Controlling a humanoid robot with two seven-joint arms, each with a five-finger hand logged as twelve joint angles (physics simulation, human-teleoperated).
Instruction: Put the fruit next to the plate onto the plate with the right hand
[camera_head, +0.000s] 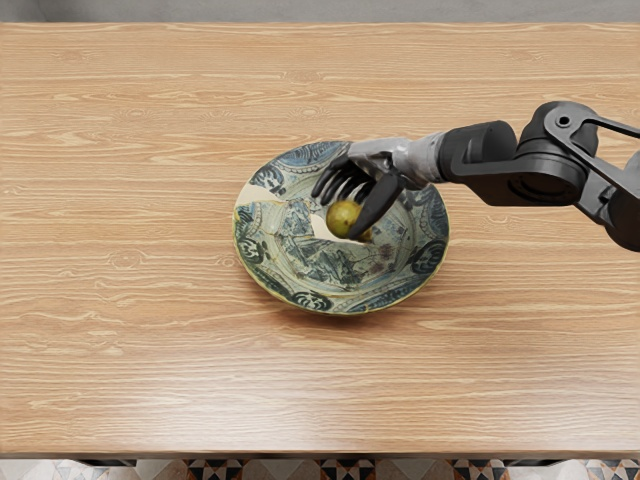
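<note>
Head view, right hand (358, 188): reaches over the patterned blue-green ceramic plate (262, 262), dark fingers (332, 181) clamped around the small round yellow-green fruit (343, 217)
Fruit position: low over the plate's middle, seemingly ready for release there
Support: light wooden surface (120, 150) carries the plate

The small, round, yellow-green fruit (342, 216) is over the blue-patterned plate (296, 258), just toward twelve o'clock of its middle; the plate lies flat mid-table.
</note>
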